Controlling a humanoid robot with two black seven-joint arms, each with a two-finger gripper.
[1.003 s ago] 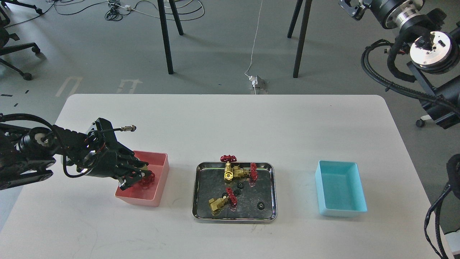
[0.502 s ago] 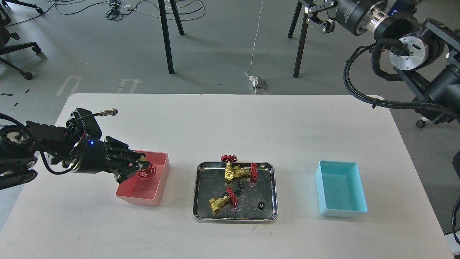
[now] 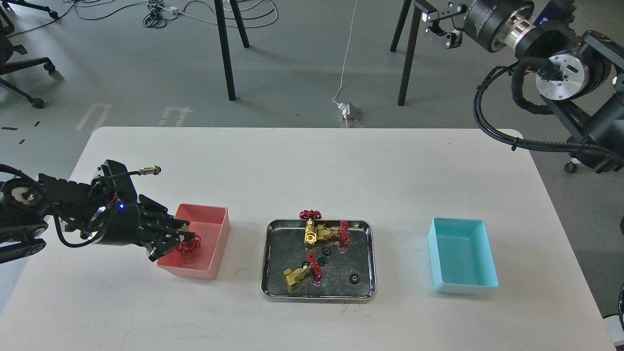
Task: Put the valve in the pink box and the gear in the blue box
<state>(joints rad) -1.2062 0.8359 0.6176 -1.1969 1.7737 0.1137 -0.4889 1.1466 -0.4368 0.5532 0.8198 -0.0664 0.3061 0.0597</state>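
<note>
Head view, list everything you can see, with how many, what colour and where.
valve: one, brass with red handwheel, in the left gripper over the pink box
valves in tray: three, brass and red
gears: four visible, black, in the tray
steel tray: one, shiny, table centre
pink box: one, left of the tray
blue box: one, cyan, right of the tray
table: one, white
left gripper: black, shut on the valve
right gripper: black, raised beyond the table, top right, open
</note>
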